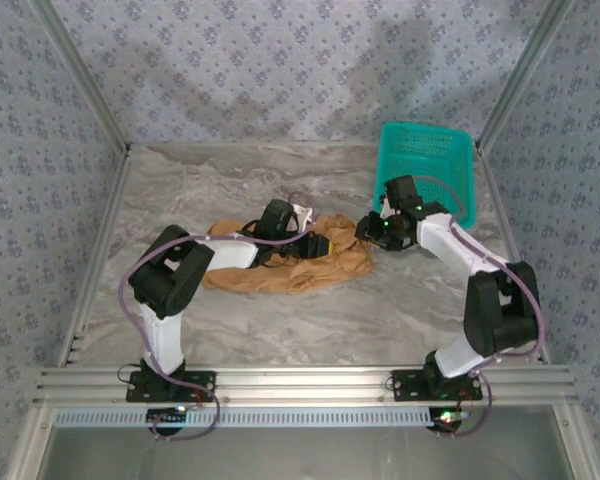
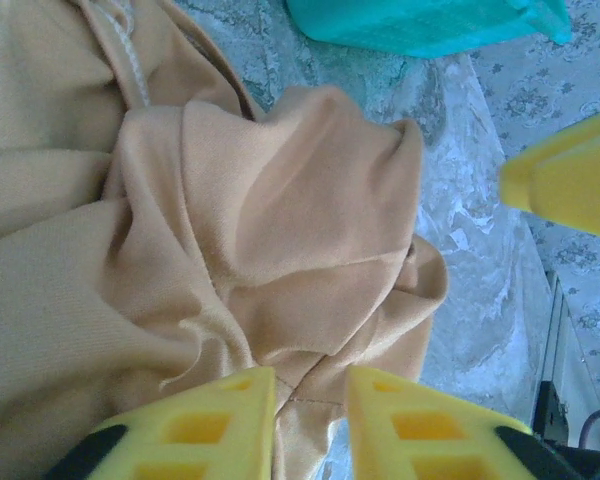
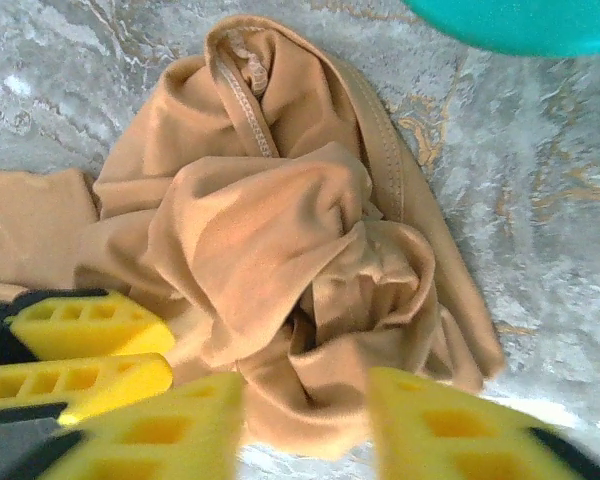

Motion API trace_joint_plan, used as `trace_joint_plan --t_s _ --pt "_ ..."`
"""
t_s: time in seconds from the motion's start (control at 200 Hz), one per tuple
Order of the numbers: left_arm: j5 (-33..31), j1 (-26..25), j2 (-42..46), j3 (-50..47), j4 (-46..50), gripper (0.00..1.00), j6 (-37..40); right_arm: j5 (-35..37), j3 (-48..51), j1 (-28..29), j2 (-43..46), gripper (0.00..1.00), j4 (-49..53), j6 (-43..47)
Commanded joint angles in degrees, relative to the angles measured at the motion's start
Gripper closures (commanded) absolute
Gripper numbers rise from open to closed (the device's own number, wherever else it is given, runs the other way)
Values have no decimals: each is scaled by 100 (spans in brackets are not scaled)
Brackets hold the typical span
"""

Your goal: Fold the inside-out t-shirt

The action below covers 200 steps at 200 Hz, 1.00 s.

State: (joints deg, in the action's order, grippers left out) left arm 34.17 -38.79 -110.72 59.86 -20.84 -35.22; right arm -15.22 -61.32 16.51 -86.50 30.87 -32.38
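T-shirt [image 1: 290,268] lies bunched mid-worktop [image 1: 310,320], so both spread end effectors, left [image 2: 310,425] and right [image 3: 305,425], neither pinching cloth yet, should probably each close on one layer at separate edges and draw it flat before folding.

The tan t-shirt [image 1: 290,268] is bunched mid-bench [image 1: 280,320], flanked by both hands, teal basket [image 1: 427,160] parked behind.

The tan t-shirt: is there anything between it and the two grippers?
Nothing visible. The crumpled tan fabric t-shirt lies directly at the left gripper and the right gripper. The teal plastic basket stands apart behind.
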Motion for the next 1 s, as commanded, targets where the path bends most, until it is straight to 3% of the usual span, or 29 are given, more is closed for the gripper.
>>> trace_joint_plan --t_s 0.0,0.095,0.51,0.994 --pt "172 -32 75 62 -196 69 120 670 186 194 237 80 332 78" --pt "164 -30 121 83 -168 67 165 837 408 292 242 94 96 -57" --pt "118 -32 271 -9 -7 67 202 955 105 621 -578 83 -322 -295" --pt "155 -30 253 -68 -76 68 167 948 -184 636 -574 76 -142 -261"
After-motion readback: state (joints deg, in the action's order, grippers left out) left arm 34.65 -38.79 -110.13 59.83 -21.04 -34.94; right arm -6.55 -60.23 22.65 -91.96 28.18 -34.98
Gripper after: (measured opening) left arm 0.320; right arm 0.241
